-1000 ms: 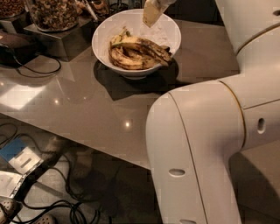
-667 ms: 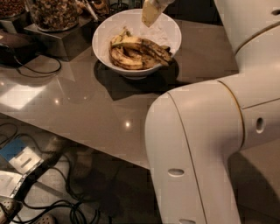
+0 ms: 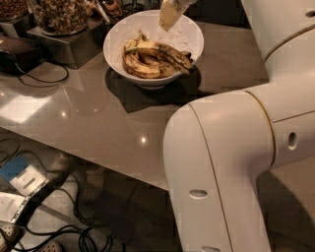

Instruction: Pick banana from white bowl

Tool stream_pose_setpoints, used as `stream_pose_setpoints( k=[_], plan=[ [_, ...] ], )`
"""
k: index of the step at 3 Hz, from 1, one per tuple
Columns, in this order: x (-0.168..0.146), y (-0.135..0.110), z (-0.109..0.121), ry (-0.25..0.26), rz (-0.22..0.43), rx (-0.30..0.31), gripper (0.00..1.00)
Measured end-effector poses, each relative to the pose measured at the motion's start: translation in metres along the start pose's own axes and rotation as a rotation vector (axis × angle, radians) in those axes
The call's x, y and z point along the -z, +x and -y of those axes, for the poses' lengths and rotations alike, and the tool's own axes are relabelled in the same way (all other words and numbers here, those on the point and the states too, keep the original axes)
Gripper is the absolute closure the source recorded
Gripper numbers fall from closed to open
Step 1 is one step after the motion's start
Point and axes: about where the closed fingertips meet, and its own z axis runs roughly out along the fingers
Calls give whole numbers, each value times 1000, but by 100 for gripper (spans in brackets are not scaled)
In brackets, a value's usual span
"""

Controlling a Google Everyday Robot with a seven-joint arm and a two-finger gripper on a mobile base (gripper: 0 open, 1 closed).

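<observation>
The white bowl stands on the grey-brown counter at the top middle of the camera view. Several overripe bananas lie in it. The most blotched one lies across the top of the pile, yellow with a black-brown right end and a greenish stem at the left. Paler yellow bananas curve under it. My gripper hangs over the bowl's far side, just above the bananas and apart from them. Only its pale lower tip shows at the frame's top edge.
A glass jar of nuts stands on a metal stand left of the bowl. A dark device with a cable lies at far left. My white arm fills the lower right. Cables and boxes lie on the floor.
</observation>
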Motion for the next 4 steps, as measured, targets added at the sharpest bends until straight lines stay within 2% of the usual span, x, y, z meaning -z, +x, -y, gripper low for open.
stream_pose_setpoints(
  k=[1, 2, 3, 4],
  plan=[
    [0, 0, 0, 0, 0, 0, 12],
    [0, 0, 0, 0, 0, 0, 0],
    [-7, 1, 3, 19, -27, -2, 0],
    [-27, 11, 13, 57, -97, -58, 0]
  ],
)
